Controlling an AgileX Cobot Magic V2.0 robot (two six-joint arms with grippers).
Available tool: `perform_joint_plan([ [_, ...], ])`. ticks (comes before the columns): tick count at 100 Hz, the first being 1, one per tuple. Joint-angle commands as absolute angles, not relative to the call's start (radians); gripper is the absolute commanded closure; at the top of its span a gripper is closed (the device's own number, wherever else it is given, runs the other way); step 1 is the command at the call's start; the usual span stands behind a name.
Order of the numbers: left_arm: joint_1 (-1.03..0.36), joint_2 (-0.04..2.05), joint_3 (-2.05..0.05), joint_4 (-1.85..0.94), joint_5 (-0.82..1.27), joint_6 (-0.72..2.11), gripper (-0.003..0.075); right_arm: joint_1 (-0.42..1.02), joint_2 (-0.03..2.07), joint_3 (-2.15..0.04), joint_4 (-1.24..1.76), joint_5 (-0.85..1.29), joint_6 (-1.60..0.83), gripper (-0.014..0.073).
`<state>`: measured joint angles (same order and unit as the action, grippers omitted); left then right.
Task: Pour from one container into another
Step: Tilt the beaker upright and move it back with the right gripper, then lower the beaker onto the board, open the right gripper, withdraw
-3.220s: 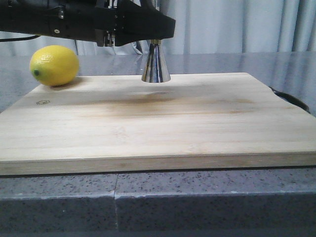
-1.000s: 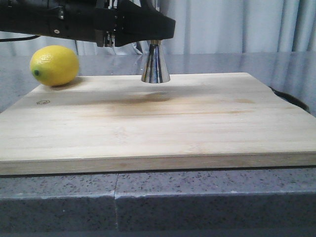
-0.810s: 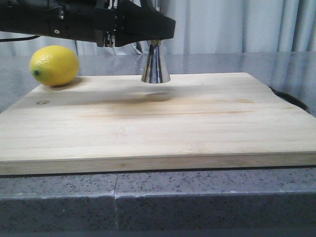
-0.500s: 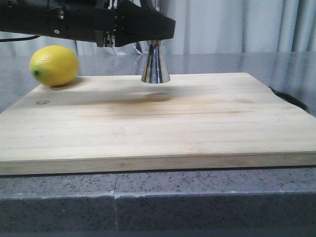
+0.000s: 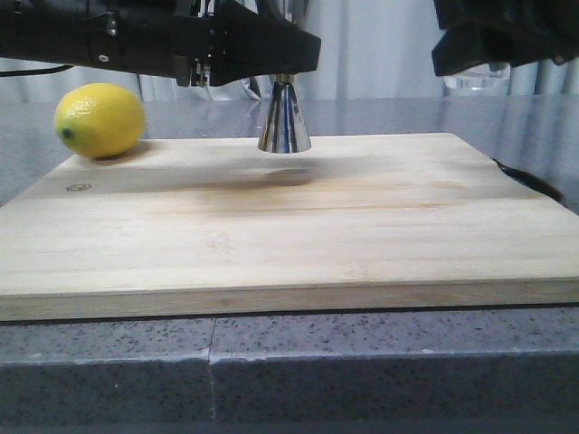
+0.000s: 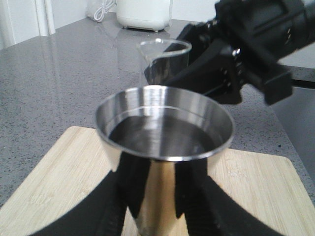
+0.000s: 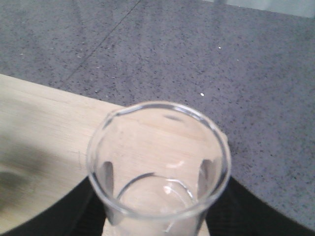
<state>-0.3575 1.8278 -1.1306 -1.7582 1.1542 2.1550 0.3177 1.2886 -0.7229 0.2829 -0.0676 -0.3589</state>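
The beaker [image 7: 157,167], clamped upright in the right gripper [image 7: 156,223], hangs high at far right. The jigger [image 5: 284,115], gripped by the left gripper [image 6: 157,216], hovers above the board [image 5: 289,226]. Lower the beaker onto the board's far right part, then release it.

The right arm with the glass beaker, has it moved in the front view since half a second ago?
Yes. The right pincer and beaker were out of frame; now they appear at upper right, above the cutting board's far right corner.
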Motion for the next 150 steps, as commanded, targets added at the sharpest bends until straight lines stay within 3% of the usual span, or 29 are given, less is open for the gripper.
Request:
perform_joint_plan([
  [1,-0.366,1.784,-1.161,-1.848,1.256,2.150,0.0491,0.321,1.295,-0.721,0.297,-0.223,-0.356,0.0281],
  [79,-0.366,1.784,-1.161,-1.848,1.256,2.150,0.0491,0.323,1.536,-0.720,0.191,-0.539,-0.307,0.0281],
  [130,-0.366,1.784,-1.161,-1.848,1.256,2.150,0.0491,0.323,1.574,-0.726,0.175,-0.527,-0.289,0.0276],
  [137,-0.366,1.784,-1.161,-1.848,1.256,2.150,0.0491,0.323,1.574,-0.726,0.175,-0.527,-0.289,0.0229],
  [150,-0.366,1.784,-1.161,-1.848,1.256,2.150,0.0491,0.323,1.564,-0.726,0.175,-0.519,-0.289,0.0061],
])
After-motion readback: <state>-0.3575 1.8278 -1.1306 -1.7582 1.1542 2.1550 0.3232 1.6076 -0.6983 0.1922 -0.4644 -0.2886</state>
